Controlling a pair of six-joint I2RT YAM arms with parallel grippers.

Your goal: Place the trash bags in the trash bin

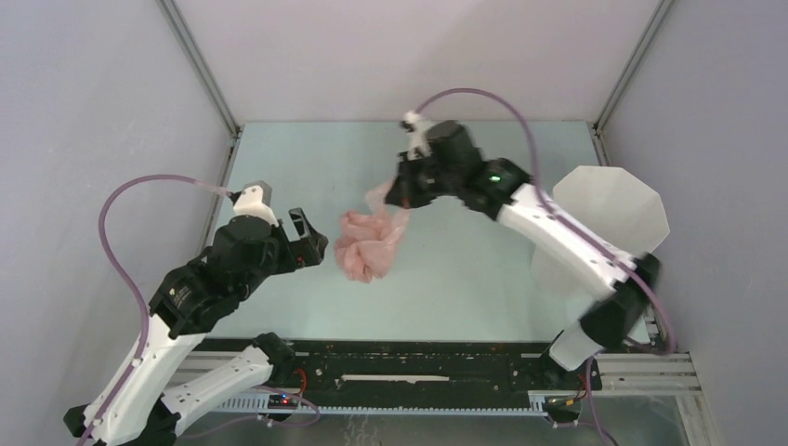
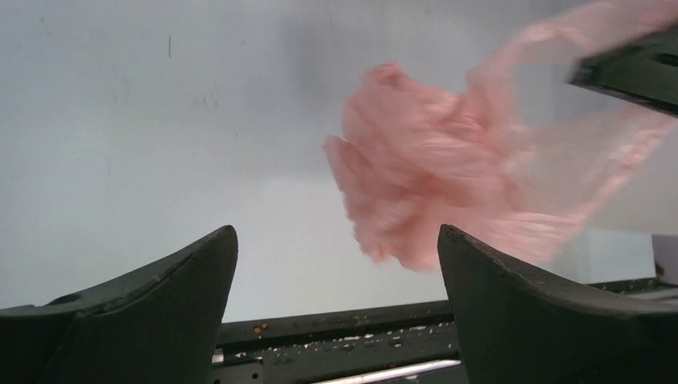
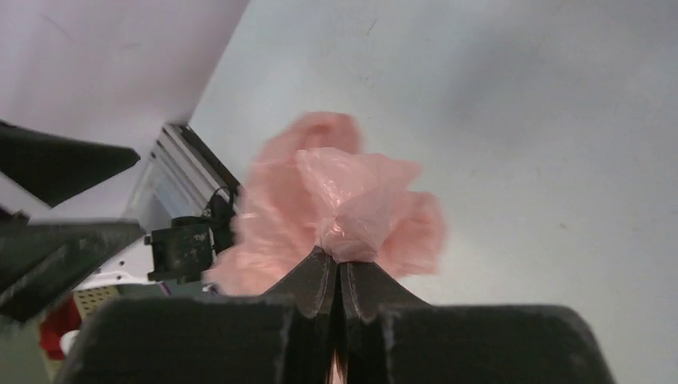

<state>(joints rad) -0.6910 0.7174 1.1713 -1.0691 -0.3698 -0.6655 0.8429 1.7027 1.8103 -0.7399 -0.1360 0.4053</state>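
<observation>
Carrying the bag [image 1: 367,243] across to the bin [image 1: 613,209] calls for height: the right claw [image 3: 340,260], pinched tight on a fold of the pink film, has the crumpled bulk dangling over the middle of the table [image 1: 465,279], and I judge that bulk must pass above the rim. The left claw [image 1: 311,243] stands wide and empty just beside the bag; the bin sits well apart at the table's right edge.
</observation>
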